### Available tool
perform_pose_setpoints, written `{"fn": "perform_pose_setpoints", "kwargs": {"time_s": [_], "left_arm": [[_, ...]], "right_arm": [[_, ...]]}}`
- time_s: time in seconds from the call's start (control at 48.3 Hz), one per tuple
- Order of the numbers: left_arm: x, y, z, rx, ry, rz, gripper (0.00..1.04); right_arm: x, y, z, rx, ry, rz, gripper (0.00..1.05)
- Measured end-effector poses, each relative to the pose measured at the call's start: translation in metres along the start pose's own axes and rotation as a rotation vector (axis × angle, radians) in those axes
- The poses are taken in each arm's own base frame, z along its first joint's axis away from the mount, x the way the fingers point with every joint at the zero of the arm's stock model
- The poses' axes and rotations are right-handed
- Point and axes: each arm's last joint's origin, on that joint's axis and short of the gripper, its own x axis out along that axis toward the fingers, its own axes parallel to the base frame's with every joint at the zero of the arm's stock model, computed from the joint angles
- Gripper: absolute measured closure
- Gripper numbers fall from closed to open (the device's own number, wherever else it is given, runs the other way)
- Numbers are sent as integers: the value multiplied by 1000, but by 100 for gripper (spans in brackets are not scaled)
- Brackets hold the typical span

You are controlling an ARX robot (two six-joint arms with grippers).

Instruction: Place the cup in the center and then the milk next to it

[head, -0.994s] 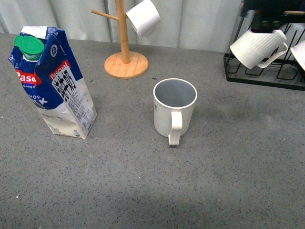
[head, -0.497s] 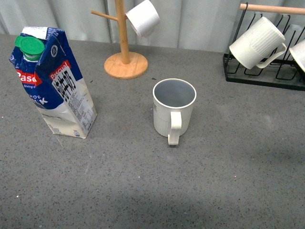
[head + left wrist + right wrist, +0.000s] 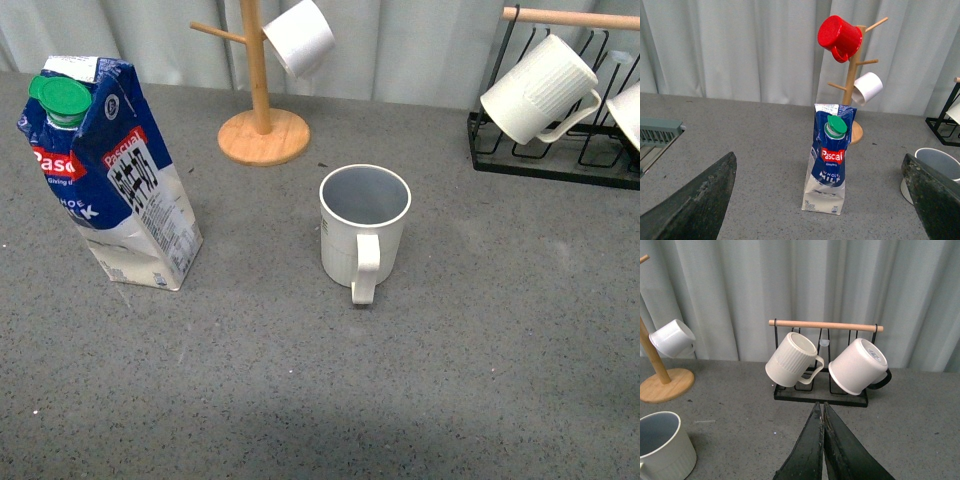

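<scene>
The cup (image 3: 365, 225) stands upright at about the middle of the table (image 3: 480, 380), handle turned toward the robot, so that half of the job looks done. The milk (image 3: 110, 175) stands well apart from it on the left, green cap up, and has yet to come beside it. The left pincer (image 3: 818, 156) is spread wide and aimed at the carton, which sits framed between its two fingers, likely lined up for a grab. The right pincer (image 3: 821, 407) is pressed together with nothing in it, pointing toward the black wire rack (image 3: 555, 160), where a ribbed white mug (image 3: 540, 90) hangs. Behind cup and carton rises a wooden mug tree (image 3: 262, 120) bearing a white cup (image 3: 300, 37) and a red mug (image 3: 840, 37). Only bare table lies between carton and cup, though the tree's base sits near that path.
</scene>
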Motion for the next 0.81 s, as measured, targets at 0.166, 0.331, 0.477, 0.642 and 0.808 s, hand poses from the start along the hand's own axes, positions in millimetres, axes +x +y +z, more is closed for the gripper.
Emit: {"fn": "perform_pose_setpoints", "kwargs": {"time_s": [0.166,0.331,0.477,0.642,0.808], "left_arm": [[0,0,0,0,0,0,7],[0,0,0,0,0,0,7],[0,0,0,0,0,0,7],[0,0,0,0,0,0,7],[0,0,0,0,0,0,7]], "right_arm": [[-13,0,0,0,1,2,104],[-21,0,1,0,-4,5,104],[-28,0,3,0,-10,5,104],[-35,0,4,0,-17,5,104],[-40,0,5,0,-21,5,104]]}}
